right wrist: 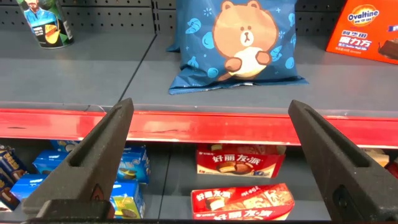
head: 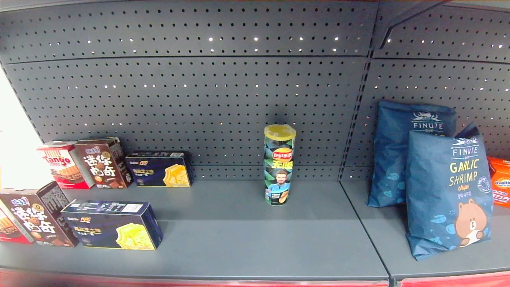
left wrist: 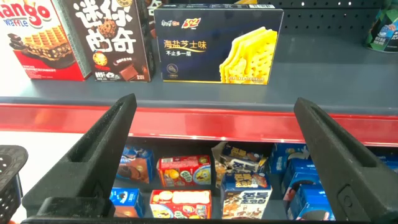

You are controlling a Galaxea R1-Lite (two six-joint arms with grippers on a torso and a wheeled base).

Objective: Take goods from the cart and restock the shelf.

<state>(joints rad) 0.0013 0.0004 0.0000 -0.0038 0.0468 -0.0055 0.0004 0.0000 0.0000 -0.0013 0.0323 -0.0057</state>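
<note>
From the head camera, the shelf point(head: 247, 235) has its widest bare stretch around the upright chip can point(head: 279, 164), between the cracker boxes point(head: 113, 225) on the left and the blue snack bags point(head: 446, 191) leaning on the right, so that is the sensible place to restock. Both hands look empty, which suggests the step in hand is a fetch from the cart: grip a package squarely across its narrow faces, then bring it in high enough to pass the shelf front. At the left wrist, the left gripper point(left wrist: 211, 168) has its fingers point(left wrist: 93, 168) spread wide with nothing between them. Just past the tips runs the red edge strip point(left wrist: 205, 121). Beyond it, in line with the gap, stands the front cracker box point(left wrist: 217, 45), with a chocolate box point(left wrist: 106, 40) and a wafer box point(left wrist: 40, 37) off toward one finger. Lower-tier boxes point(left wrist: 186, 180) sit under the strip. At the right wrist, the right gripper point(right wrist: 214, 168) is likewise wide apart and bare. The bear-printed bag point(right wrist: 239, 43) lies straight ahead of its gap, and an orange box point(right wrist: 367, 31) stands beyond one finger. The strip and these front-row goods are what a placement could knock
</note>
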